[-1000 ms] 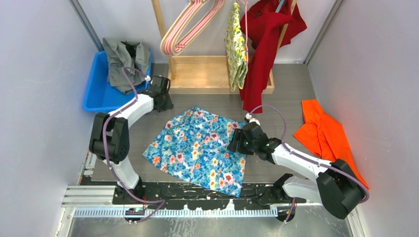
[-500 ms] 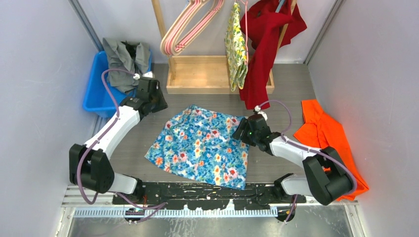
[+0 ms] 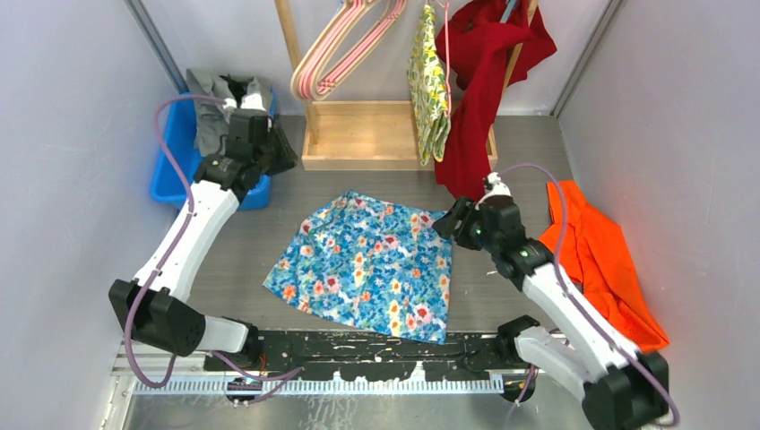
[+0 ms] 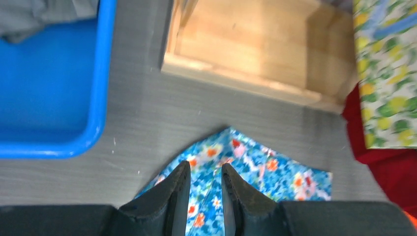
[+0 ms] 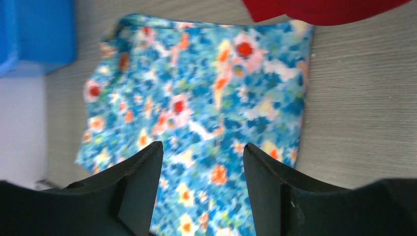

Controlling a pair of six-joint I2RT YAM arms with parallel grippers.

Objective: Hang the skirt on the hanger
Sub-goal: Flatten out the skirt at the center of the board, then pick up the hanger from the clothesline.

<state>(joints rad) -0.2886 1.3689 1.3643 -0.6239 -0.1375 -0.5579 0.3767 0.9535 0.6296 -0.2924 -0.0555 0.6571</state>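
Skirt (image 3: 367, 264) flat mid-frame, unheld; pre-grasp step. L gripper (image 4: 205, 168) barely ajar, R gripper (image 5: 201, 147) wide apart, both empty. Next prob: fetch hanger (image 3: 309, 76), upper centre.

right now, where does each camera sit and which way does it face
top external: above and behind, looking down on the table; left arm and right arm show
left wrist: on left arm, looking down at skirt corner, blue bin, wooden base; left gripper shows
right wrist: on right arm, looking down over the skirt; right gripper shows
shared: all see the skirt
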